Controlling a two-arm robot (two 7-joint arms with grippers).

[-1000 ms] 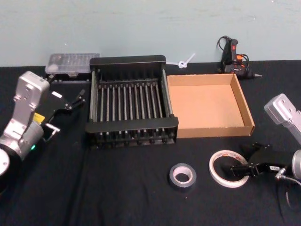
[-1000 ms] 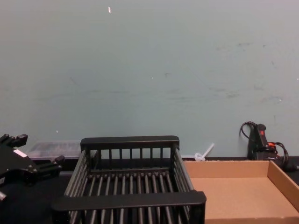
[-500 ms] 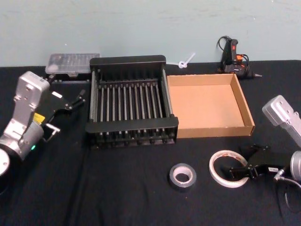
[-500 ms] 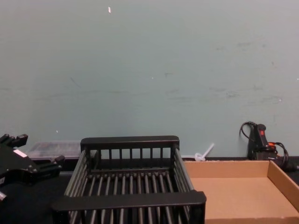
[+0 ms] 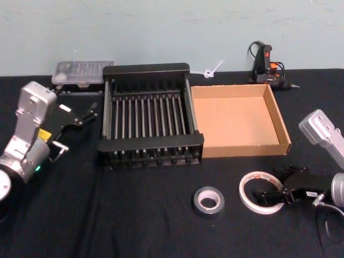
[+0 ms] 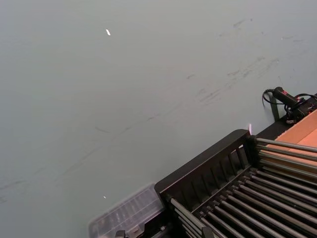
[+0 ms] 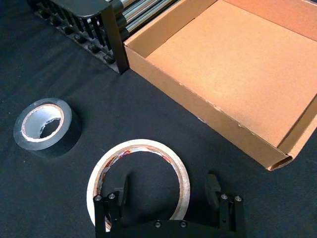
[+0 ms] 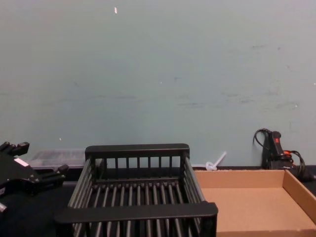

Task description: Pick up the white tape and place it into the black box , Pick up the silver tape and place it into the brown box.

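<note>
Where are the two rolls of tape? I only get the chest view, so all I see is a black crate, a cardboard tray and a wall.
Observer: Both lie on the black cloth in front of the boxes: the silver tape nearer the black crate, the white tape to its right.
Operator: Is a gripper near either one?
Observer: Yes, the right gripper sits low at the white tape, fingers open, one inside the ring and one outside.
Operator: And the other arm?
Observer: The left gripper hangs open left of the crate.
Operator: Anything in the cardboard tray?
Observer: No, the cardboard tray holds nothing.
</note>
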